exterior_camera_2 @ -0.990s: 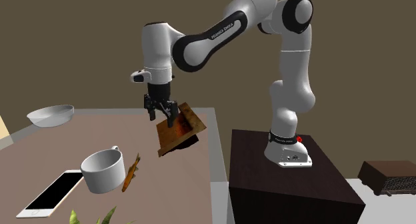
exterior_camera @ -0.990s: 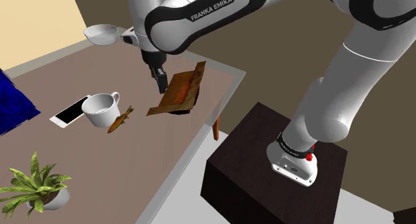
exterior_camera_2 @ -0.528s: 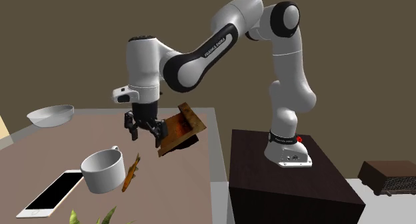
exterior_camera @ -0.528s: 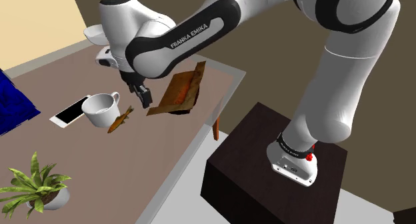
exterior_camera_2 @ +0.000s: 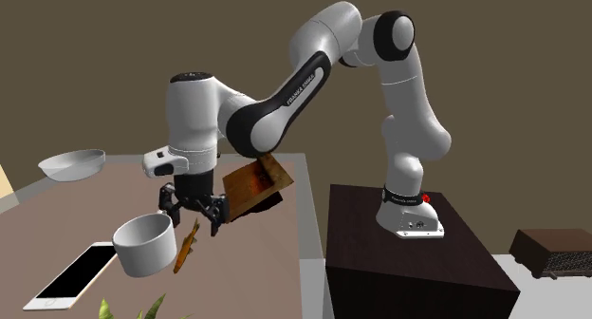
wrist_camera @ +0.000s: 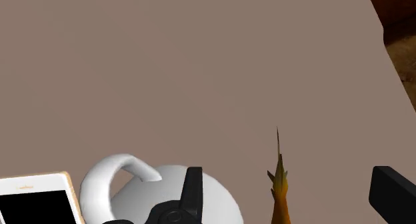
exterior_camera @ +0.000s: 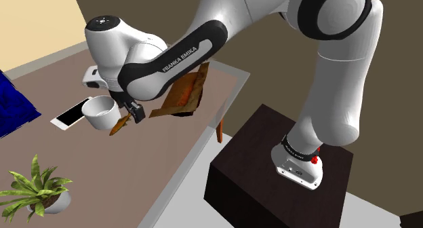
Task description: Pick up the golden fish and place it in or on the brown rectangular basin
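Golden fish (exterior_camera_2: pixel 187 246): lies on the brown counter (wrist_camera: pixel 167 69), just beside the white cup (exterior_camera_2: pixel 144 246), between that cup and the brown rectangular basin (exterior_camera: pixel 186 91), the latter propped at a tilt near the counter's edge. Claw (exterior_camera_2: pixel 194 215): hangs just above the fish with both black fingers spread wide, straddles it in the wrist view, touches it with neither finger and grips nothing. Phone (exterior_camera_2: pixel 71 274): rests flat on the counter at the cup's other side, away from the fish.
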